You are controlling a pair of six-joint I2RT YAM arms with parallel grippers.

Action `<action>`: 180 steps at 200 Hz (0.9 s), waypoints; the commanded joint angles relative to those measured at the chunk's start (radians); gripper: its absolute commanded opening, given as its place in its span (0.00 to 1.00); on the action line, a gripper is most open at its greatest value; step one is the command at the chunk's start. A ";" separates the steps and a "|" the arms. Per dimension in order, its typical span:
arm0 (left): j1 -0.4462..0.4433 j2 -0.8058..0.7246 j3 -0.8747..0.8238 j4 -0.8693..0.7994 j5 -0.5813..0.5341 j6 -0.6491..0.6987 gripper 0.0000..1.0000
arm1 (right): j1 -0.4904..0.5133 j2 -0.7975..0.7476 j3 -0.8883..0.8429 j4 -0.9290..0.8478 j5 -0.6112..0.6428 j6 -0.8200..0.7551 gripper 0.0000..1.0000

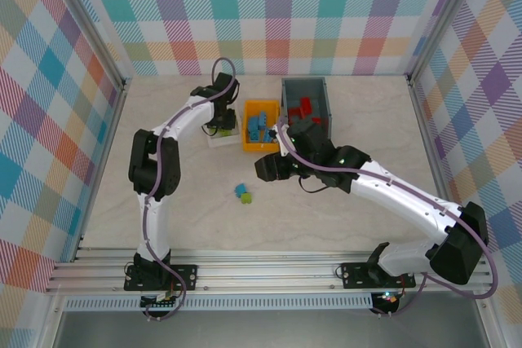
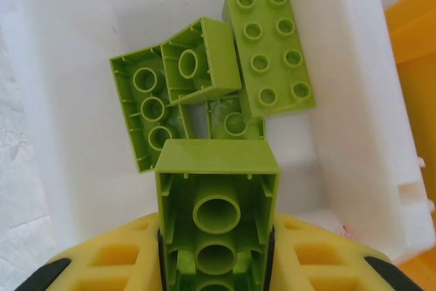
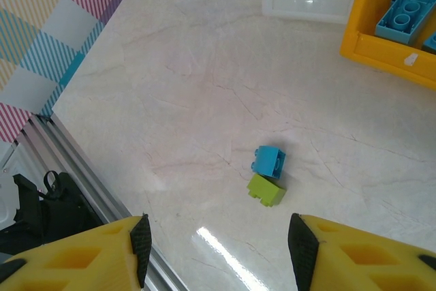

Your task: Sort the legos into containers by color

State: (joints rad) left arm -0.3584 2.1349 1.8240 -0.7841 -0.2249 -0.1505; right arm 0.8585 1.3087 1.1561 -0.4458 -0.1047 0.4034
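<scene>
The step in hand looks like a drop-off on the left side: the left hand is clamped on the held lime brick across its narrow width, poised over the white bin. That brick's hollow underside faces the wrist camera. Its long axis runs straight out from between the fingers, with the free end pointing toward the bin's far wall. Below it lie the sorted green bricks, one of them studs up and others flipped underside up. The next move probably calls for nothing more than parting the fingers, since the brick hangs inside the bin's outline. Further right, two pieces are unsorted on the tabletop. They are a cyan brick and a small lime brick, touching corner to corner, with only the cyan one tilted relative to the tabletop edge. Next comes the orange bin, holding blue pieces, and then the grey bin, holding red ones. The right hand hovers above the loose pair with its fingers apart and nothing between them. It would need to lower and separate one brick from the other without nudging its neighbour.
</scene>
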 commanded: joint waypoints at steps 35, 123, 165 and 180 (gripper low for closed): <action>0.014 -0.010 0.032 -0.038 -0.031 -0.024 0.53 | 0.011 0.017 0.001 0.039 -0.004 0.013 0.59; 0.001 -0.392 -0.094 -0.005 0.034 -0.123 0.39 | 0.077 0.093 -0.001 -0.026 0.062 0.013 0.58; -0.021 -0.790 -0.353 0.027 0.083 -0.295 0.40 | 0.138 0.294 0.122 -0.145 0.107 0.009 0.64; -0.036 -0.943 -0.453 0.027 0.112 -0.356 0.40 | 0.158 0.384 0.185 -0.201 0.131 0.014 0.67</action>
State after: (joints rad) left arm -0.3733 1.3754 1.5063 -0.7517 -0.1699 -0.3702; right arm 0.9871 1.5890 1.2499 -0.5434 -0.0212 0.4103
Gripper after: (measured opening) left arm 0.397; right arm 0.658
